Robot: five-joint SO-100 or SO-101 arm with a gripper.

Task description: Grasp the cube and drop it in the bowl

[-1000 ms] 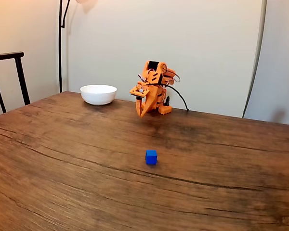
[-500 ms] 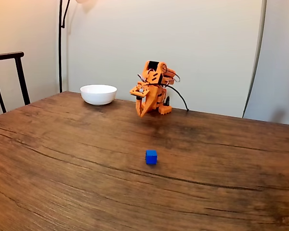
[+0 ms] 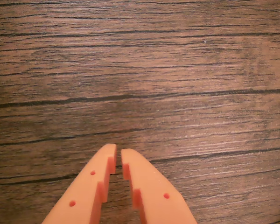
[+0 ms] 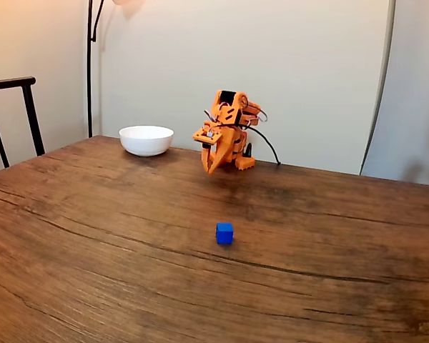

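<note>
We're right at the start here, with the orange gripper (image 4: 210, 168) tucked back near the arm's base at the far side of the wooden table (image 4: 93, 236), fingers (image 3: 95, 182) drawn nearly together around nothing but a thin sliver of air, as the wrist view shows them over bare wood grain. The blue cube (image 4: 224, 233) sits untouched out in the open tabletop, well apart from us and nearer the fixed camera, while the white bowl (image 4: 146, 140) waits empty-looking just left of the arm in that view. Everything's ahead of us, we reckon: reach out, open up, grab, carry, drop.
</note>
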